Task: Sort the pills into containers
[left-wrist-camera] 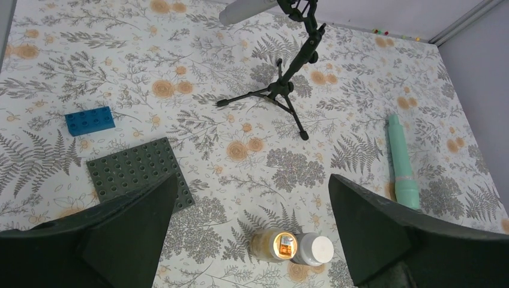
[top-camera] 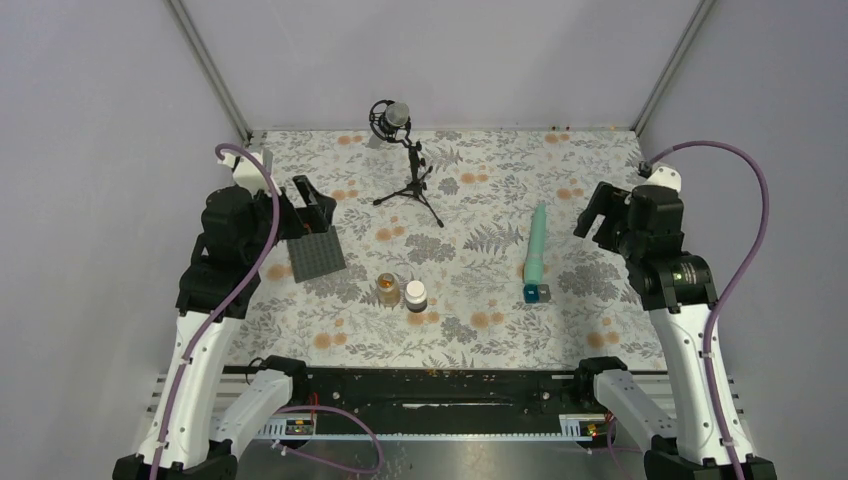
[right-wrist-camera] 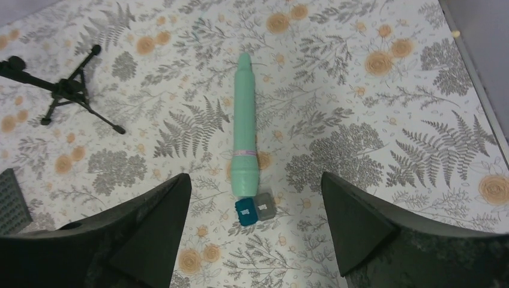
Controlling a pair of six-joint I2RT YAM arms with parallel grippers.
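Amber pills (left-wrist-camera: 286, 244) sit in the jar (left-wrist-camera: 264, 247), so we hold L pincer (left-wrist-camera: 252, 180) & R pincer (right-wrist-camera: 256, 177) wide open, empty, ready.

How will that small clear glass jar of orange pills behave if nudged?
The small clear glass jar looks smooth, probably slippery. Upright and seemingly uncapped, it may tip, spilling orange pills. It might knock the white-capped bottle beside it.

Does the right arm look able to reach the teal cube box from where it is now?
Probably yes: the open right gripper faces the teal box, and nothing covers or blocks it.
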